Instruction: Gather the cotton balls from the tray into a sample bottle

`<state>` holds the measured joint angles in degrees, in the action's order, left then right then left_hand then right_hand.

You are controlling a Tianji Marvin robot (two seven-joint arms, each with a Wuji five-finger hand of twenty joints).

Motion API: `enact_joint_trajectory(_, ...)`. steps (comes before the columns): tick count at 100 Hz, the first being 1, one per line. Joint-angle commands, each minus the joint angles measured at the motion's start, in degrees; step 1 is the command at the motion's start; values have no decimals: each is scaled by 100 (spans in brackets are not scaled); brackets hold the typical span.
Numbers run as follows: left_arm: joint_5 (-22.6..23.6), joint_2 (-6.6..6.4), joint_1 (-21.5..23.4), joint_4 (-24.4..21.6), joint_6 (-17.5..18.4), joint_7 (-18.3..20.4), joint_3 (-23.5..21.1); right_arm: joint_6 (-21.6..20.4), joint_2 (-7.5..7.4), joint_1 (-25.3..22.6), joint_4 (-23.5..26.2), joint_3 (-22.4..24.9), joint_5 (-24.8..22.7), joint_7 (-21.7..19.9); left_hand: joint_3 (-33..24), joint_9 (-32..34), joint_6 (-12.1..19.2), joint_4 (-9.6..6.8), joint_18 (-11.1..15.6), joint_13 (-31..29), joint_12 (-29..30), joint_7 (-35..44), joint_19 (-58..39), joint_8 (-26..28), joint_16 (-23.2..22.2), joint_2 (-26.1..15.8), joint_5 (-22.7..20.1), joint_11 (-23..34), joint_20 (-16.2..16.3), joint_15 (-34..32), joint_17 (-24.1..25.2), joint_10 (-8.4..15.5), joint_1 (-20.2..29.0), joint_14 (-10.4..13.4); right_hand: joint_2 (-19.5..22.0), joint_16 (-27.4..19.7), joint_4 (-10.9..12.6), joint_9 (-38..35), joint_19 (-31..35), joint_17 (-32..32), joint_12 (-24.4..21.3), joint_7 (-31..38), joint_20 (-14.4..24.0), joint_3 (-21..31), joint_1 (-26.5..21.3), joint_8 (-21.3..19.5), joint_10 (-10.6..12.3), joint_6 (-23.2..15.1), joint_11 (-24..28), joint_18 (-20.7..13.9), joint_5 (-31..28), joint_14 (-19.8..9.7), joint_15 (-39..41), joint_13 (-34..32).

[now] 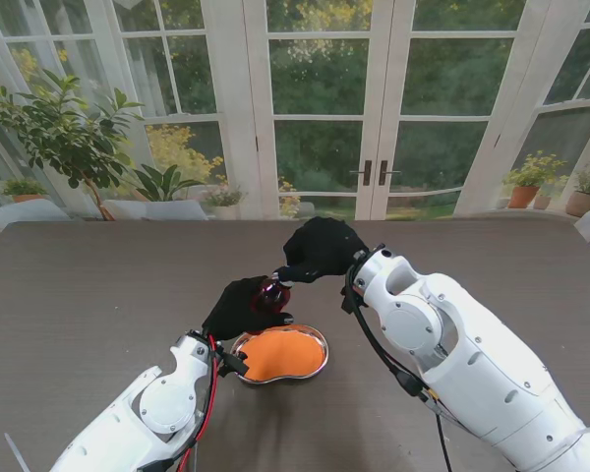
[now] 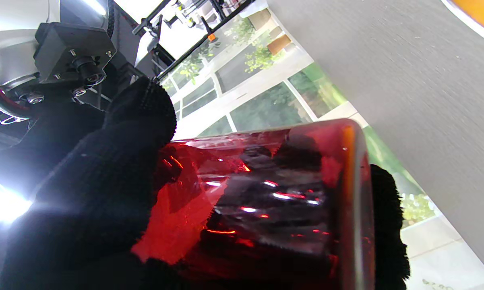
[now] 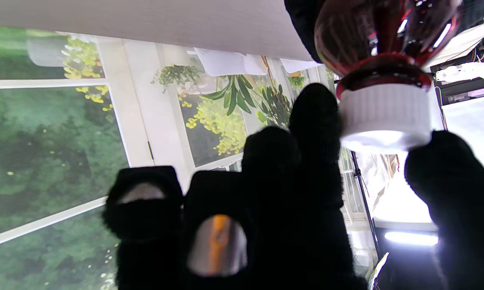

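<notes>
Left hand (image 1: 238,307) grips the dark red translucent sample bottle (image 1: 271,293) above the kidney-shaped steel tray (image 1: 320,346). Right hand (image 1: 320,251) pinches the bottle's ribbed white cap (image 3: 385,117), which sits on. No cotton balls discernible; likely capping, near done.

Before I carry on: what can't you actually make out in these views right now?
- Cotton balls: none discernible in the orange tray, stand view; too small.
- Bottle contents: dark red glass, glare, left wrist view.
- Whether right hand grips the white cap: fingers flank it, contact unclear.
</notes>
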<state>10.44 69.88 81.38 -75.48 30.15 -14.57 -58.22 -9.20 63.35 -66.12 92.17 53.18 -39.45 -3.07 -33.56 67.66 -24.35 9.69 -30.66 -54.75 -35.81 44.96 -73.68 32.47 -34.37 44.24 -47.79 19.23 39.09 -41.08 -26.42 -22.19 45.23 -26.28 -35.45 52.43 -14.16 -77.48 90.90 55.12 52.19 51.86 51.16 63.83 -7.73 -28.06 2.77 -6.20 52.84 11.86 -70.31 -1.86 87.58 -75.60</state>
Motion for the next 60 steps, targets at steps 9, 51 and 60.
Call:
enact_joint_trajectory(9, -10, 29, -6, -41, 22, 101, 3, 100, -1, -53, 48, -34, -21, -119, -775, 315, 1258, -63, 102, 29, 99, 390, 8, 111, -71, -1329, -704, 47, 26, -105, 243, 487, 913, -161, 479, 188, 365, -550, 443, 240, -4, 486, 13, -100, -16, -234, -91, 295, 591, 275, -479, -210, 505, 12)
enact_joint_trajectory(51, -8, 28, -3, -40, 22, 103, 2, 369, -18, -75, 117, -80, -112, -220, -763, 310, 1242, -60, 105, 38, 99, 388, 6, 110, -71, -1331, -705, 47, 26, -101, 243, 481, 906, -175, 1808, 292, 528, -555, 567, 316, -238, 946, -7, -38, 424, -163, -237, 552, 1213, 410, -530, 9, 798, 28)
enact_joint_trajectory(60, -10, 28, -6, -38, 23, 107, 5, 399, -24, -106, 152, -35, -144, -221, -766, 308, 1241, -63, 104, 37, 101, 386, 6, 109, -71, -1332, -704, 45, 27, -101, 243, 475, 915, -181, 2286, 138, 532, -534, 476, 80, -399, 310, 33, -456, 765, 145, -142, 429, 606, 319, -441, -37, 462, 21)
